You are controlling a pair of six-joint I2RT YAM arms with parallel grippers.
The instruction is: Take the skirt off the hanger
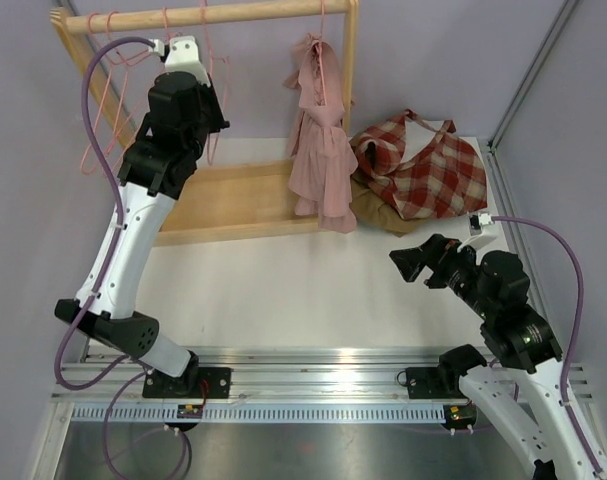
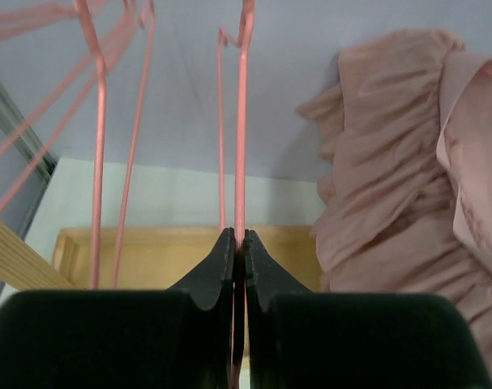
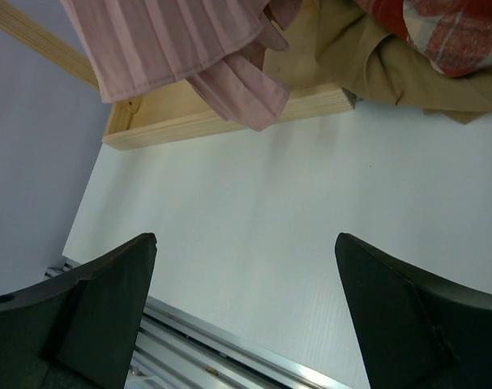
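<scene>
Looking across the worktop (image 1: 283, 290): bare white from the near edge up to the wooden rack (image 1: 233, 200) along the far edge, open room through the middle. Finds the skirt (image 1: 321, 150), pink and pleated, hanging from a pink hanger (image 1: 324, 30) at the right end of the rail (image 1: 213, 14), hem down at the rack's base. Left gripper (image 2: 238, 243) up by the rail's left part, pinched tight on the wire of a bare hanger (image 2: 242, 121), apart from the skirt. Right gripper (image 3: 246, 251) spread wide above the right side, grasping nothing. Plaid garment (image 1: 423, 165) heaped over tan cloth (image 1: 375, 208) in the far right corner. Lilac walls (image 1: 433, 60) behind and at both sides.
</scene>
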